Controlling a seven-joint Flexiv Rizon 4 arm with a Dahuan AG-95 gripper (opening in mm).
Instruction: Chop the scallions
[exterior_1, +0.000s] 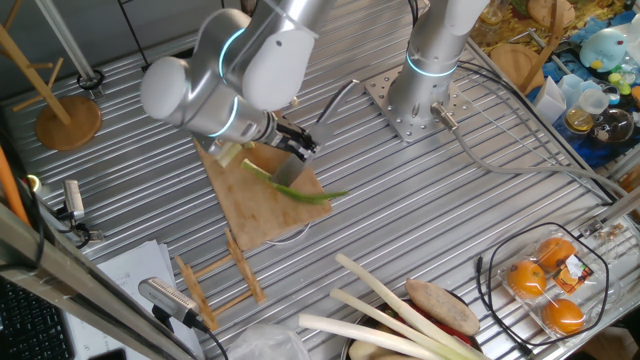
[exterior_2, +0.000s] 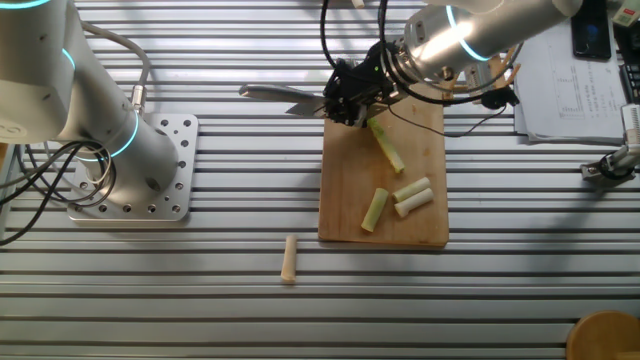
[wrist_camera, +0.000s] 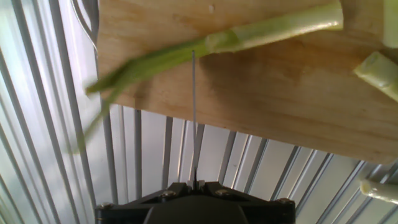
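A wooden cutting board (exterior_2: 350, 170) lies on the ribbed metal table. My gripper (exterior_2: 345, 95) hangs over the board's edge, shut on a knife (exterior_2: 280, 96). In the hand view the blade (wrist_camera: 194, 112) is seen edge-on, and its tip meets the scallions' remaining stalk (wrist_camera: 249, 34) where pale green turns to leaf. The leaf tip (exterior_1: 325, 196) trails off the board. Cut pieces (exterior_2: 412, 196) and another piece (exterior_2: 374, 210) lie on the board, and one piece (exterior_2: 289, 260) lies off it on the table. In one fixed view the gripper (exterior_1: 292, 140) holds the blade (exterior_1: 290, 172) over the stalk.
Thick pale leek-like stalks (exterior_1: 385, 305) and a brown tuber (exterior_1: 440, 305) lie at the near edge. A clear plastic pack of oranges (exterior_1: 545, 285) stands near them. A wooden rack (exterior_1: 215, 280) and a wooden stand (exterior_1: 65, 115) sit nearby. Another arm's base (exterior_2: 130, 170) is bolted down beside the board.
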